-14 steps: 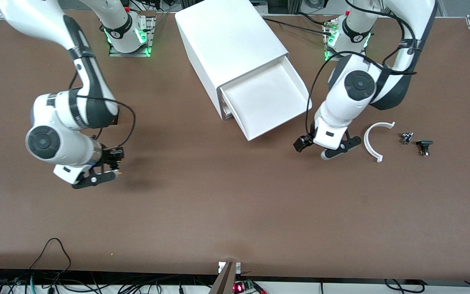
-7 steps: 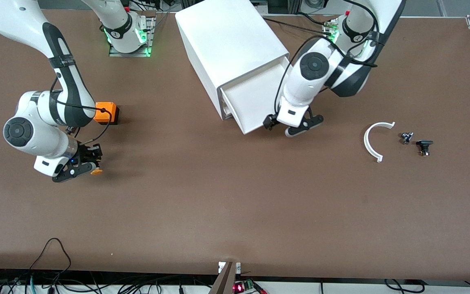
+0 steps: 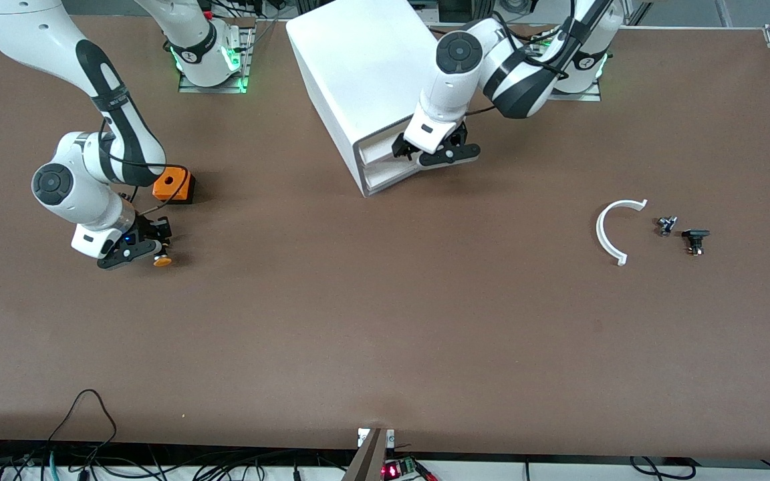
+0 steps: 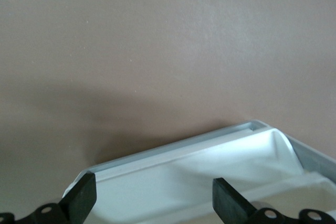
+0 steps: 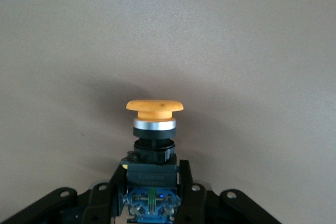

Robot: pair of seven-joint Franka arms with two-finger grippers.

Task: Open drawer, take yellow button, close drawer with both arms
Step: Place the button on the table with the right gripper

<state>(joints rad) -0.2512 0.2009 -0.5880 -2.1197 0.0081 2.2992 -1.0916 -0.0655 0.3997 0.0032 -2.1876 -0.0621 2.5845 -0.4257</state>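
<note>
Button (image 5: 154,129) clamped by its black-blue body in right gripper (image 3: 132,248), low over the table toward the right arm's end, just nearer the front edge than orange cube (image 3: 173,184); likely light, rigid, smooth-capped, so hold the body. Left gripper (image 3: 433,152), fingers (image 4: 79,198) spread, at drawer (image 4: 199,182) front; drawer nearly shut.

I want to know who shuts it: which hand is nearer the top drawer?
Left. The left hand is at the drawer front, fingers open. The right hand holds the button toward the right arm's end.
</note>
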